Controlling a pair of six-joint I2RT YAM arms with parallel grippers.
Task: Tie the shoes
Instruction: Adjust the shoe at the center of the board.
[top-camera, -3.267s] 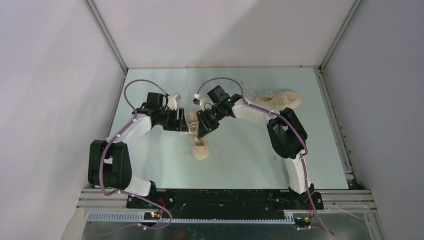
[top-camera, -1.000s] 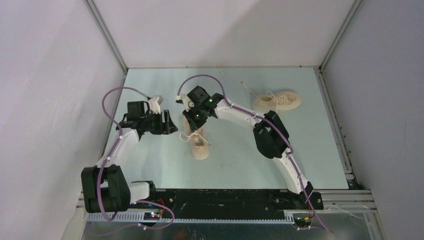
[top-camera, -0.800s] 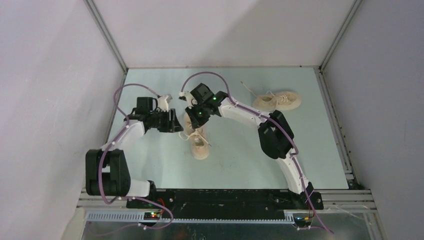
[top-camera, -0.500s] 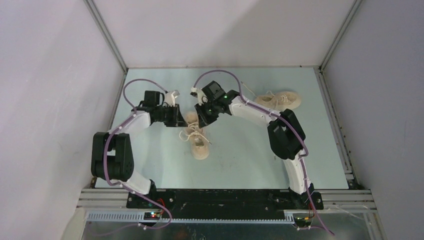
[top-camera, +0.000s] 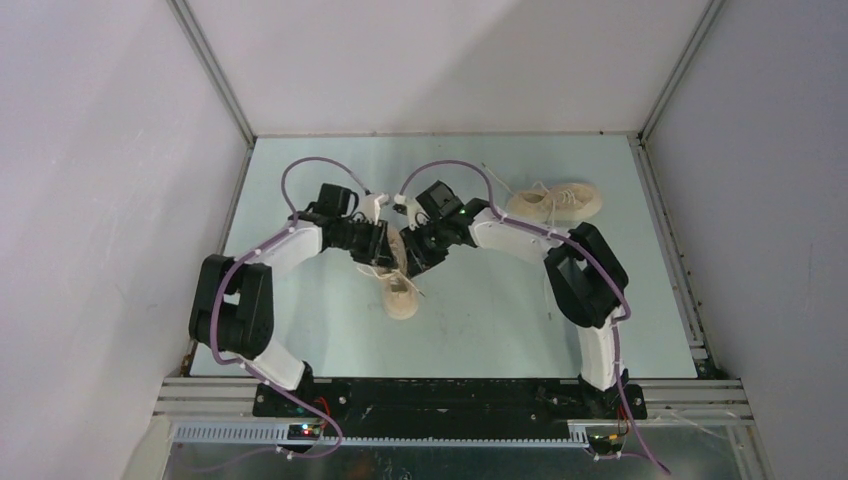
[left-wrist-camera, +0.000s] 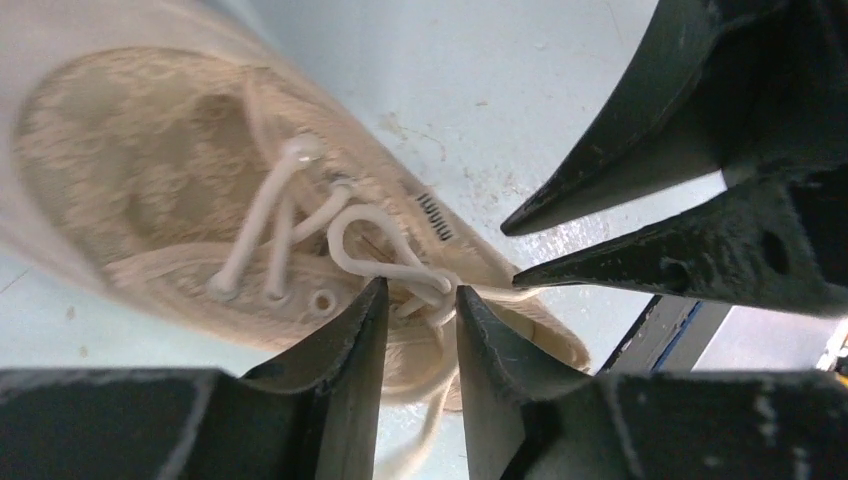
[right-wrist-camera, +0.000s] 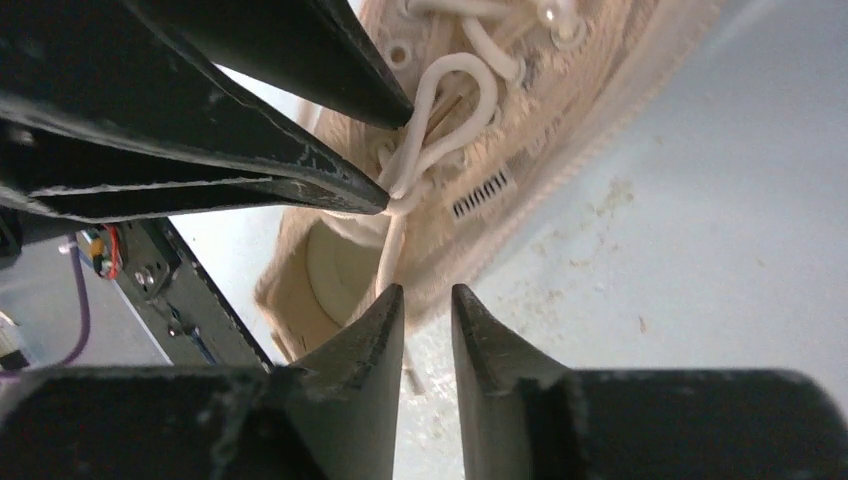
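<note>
One of the shoes (top-camera: 402, 298) lies mid-table, heel toward me, and the other shoe (top-camera: 557, 200) lies at the back right with its laces loose. Both grippers meet over the near shoe's lacing. My left gripper (left-wrist-camera: 420, 290) is open a narrow way, its tips on either side of the lace crossing just below a small lace loop (right-wrist-camera: 420, 105). My right gripper (right-wrist-camera: 427, 290) is also slightly open, hovering by the shoe's edge with bare table showing in the gap. A lace strand runs down beside its left fingertip. The right gripper's fingers (left-wrist-camera: 640, 190) point in from the right.
The pale blue table (top-camera: 480, 320) is bounded by grey walls and an aluminium frame (top-camera: 210, 70). Purple cables arch over both arms. The far shoe's lace (top-camera: 495, 178) trails toward the right arm's forearm.
The left arm swung right from beside the shoe onto its lacing, and its jaws narrowed from wide open. The right gripper shifted slightly right and its jaws narrowed a little.
</note>
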